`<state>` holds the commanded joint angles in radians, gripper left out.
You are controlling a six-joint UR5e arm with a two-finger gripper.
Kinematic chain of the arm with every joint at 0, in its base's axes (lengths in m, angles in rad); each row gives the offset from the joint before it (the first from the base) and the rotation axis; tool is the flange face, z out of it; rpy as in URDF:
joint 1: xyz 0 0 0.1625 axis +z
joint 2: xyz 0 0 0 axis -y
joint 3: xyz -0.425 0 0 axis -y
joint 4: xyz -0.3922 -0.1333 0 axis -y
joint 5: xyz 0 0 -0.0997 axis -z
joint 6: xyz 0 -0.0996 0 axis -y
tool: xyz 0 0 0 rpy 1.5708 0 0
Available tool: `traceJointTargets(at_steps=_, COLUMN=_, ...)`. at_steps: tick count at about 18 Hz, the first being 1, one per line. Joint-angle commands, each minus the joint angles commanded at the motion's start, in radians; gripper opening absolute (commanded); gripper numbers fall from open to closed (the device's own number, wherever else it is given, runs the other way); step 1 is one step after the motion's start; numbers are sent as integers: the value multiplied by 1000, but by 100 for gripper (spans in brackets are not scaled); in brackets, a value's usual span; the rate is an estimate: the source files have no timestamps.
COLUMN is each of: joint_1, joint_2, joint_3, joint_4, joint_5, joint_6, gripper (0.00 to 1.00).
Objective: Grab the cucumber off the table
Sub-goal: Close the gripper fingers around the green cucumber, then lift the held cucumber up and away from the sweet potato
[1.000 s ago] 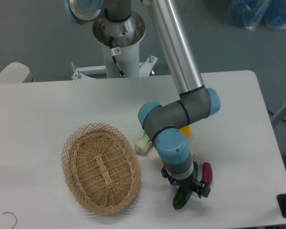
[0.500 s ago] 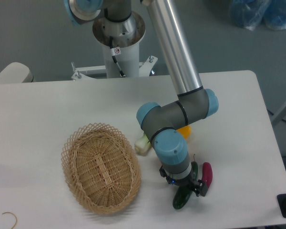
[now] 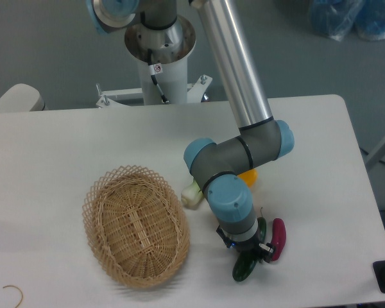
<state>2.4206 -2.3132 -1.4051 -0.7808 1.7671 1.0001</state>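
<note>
White table, rounded corners, bare surface to my right. Near front edge: dark glossy cucumber lying under my gripper; whether the jaws pinch it, I cannot tell. Purple piece just beside; wicker basket left; orange behind.

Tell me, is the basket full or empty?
Empty. The basket shows only its bare woven bottom. The cucumber lies outside it on the table, under the gripper.
</note>
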Motion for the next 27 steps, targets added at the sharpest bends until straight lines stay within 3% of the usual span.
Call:
traceJointTargets(at_steps=7, joint_1=0, joint_2=3, joint_3=11, joint_4=-3, joint_5=-2, joint_6=0, gripper=40)
traceJointTargets(at_steps=14, joint_1=0, joint_2=8, joint_3=9, joint_4=-5, joint_5=0, joint_6=18, gripper=40)
traceJointTargets(at_steps=18, joint_1=0, joint_2=46, joint_3=54, joint_4=-29, joint_5=-5, joint_6=32, gripper=40)
traceJointTargets(at_steps=27, joint_1=-14, joint_2=297, joint_3=66, joint_4=-401, joint_5=-93, joint_6=32, gripper=41)
